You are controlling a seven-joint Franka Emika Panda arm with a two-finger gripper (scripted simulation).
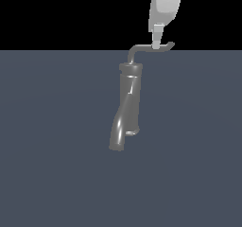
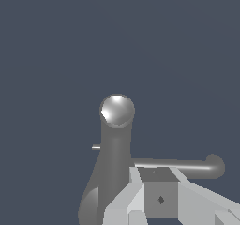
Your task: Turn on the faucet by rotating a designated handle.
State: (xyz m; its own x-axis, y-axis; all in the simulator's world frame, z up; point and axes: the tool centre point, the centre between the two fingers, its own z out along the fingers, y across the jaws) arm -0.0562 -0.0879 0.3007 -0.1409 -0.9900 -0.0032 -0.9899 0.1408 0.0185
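The faucet (image 1: 129,96) is a dark glossy column with a ringed cap and a thick curved spout (image 1: 118,134) running toward the camera. The handle (image 1: 147,48), a thin L-shaped rod with a hooked tip (image 1: 171,45), rises from the cap and points to the exterior view's right. My gripper (image 1: 157,43) comes down from above, and its narrow fingertips meet the rod's horizontal part near the tip. The fingers look pressed together, with nothing between them. In the wrist view, the cap (image 2: 117,110), the handle (image 2: 187,165) and my gripper (image 2: 157,175) show, the gripper against the rod.
The faucet stands on a flat blue-grey surface (image 1: 56,164) that spreads out on every side. The background above it is black. No other objects are in view.
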